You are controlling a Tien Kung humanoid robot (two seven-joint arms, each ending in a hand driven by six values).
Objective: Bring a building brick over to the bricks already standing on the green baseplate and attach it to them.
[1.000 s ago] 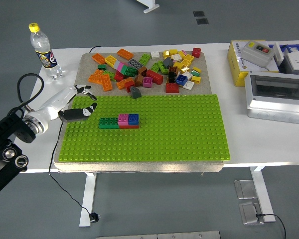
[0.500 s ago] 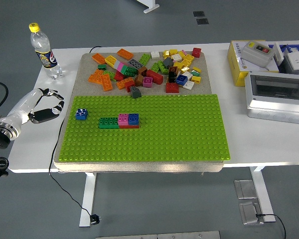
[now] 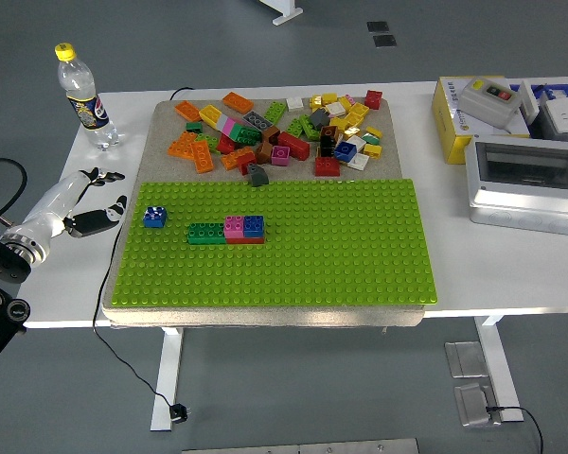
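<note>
One brick: small blue brick (image 3: 154, 217) now sits alone on the green baseplate (image 3: 360, 265), near its left edge; 1 s ago it wasn't visible there, the left hand was over that spot.
Left hand: left hand (image 3: 93, 203) has pulled back off the plate since then, now over bare white table (image 3: 265, 99) just left of the plate; fingers spread apart, holding nothing.
Right hand: not visible.
Standing bricks: green brick (image 3: 205, 233) in a row w/ pink brick (image 3: 234, 225) and a 2nd blue brick (image 3: 254, 225), the latter two on a red base; unchanged across frames.
Gap: blue brick is near the row but apart from it, up and to the left; not touching the green brick.
Meaning for task: brick delivered to plate but prob. not joined, so task looks incomplete.
Next, a judgement: re-grasp blue brick, shift it right and toward the near edge to meet the row, press down.
Risk: small brick, thick fingers; could nudge the row or seat it misaligned on the studs.
Brick pile: loose mixed bricks (image 3: 284, 128) on the mat beyond the plate, undisturbed.
Other: water bottle (image 3: 83, 95) at far left; boxes at right, well apart.
</note>
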